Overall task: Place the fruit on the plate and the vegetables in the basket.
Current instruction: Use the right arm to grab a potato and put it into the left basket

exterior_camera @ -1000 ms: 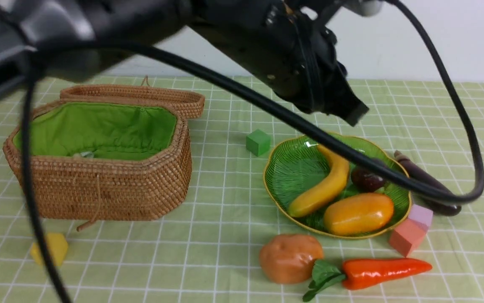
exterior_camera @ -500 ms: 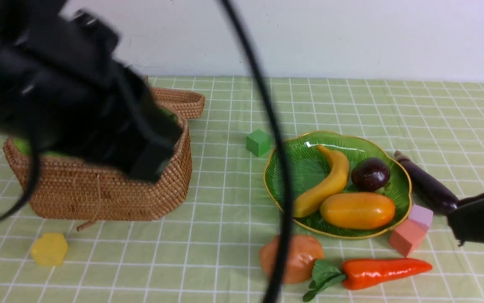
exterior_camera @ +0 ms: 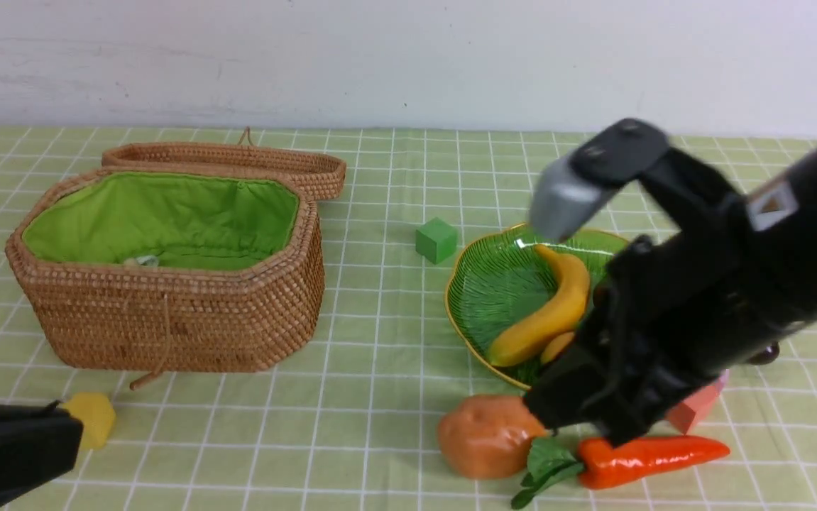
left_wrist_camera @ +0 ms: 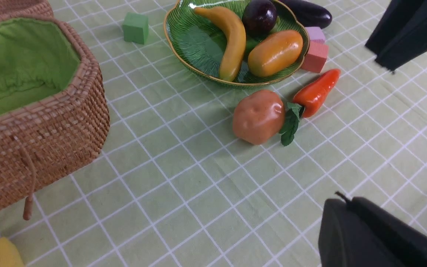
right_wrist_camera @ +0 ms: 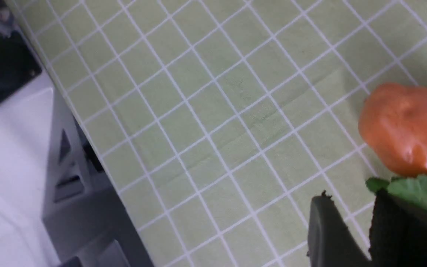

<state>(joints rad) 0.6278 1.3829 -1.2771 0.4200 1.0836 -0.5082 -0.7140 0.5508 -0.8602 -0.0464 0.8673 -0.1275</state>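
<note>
The wicker basket [exterior_camera: 167,319] stands open at the left, green lining showing. On the green plate [exterior_camera: 493,284] lie the banana [exterior_camera: 550,312], the mango [left_wrist_camera: 275,53] and the mangosteen [left_wrist_camera: 259,16]. In the front view my right arm hides the mangosteen and most of the mango. The potato [exterior_camera: 486,434] and carrot [exterior_camera: 649,458] lie in front of the plate, and the eggplant [left_wrist_camera: 309,13] lies to the right of it. My right gripper [right_wrist_camera: 350,200] hangs open and empty well above the carrot's leaves, beside the potato. My left gripper [left_wrist_camera: 341,200] is shut and empty, at the near left.
A green cube [exterior_camera: 436,240] sits between basket and plate. A yellow block [exterior_camera: 92,419] lies in front of the basket by my left gripper. Pink blocks [left_wrist_camera: 314,55] touch the plate's right side. The table's near edge and the robot base [right_wrist_camera: 79,207] show in the right wrist view.
My left arm swung from above the plate leftward past the basket and to the near left corner. My right arm came in from the right and dropped over the carrot and potato.
</note>
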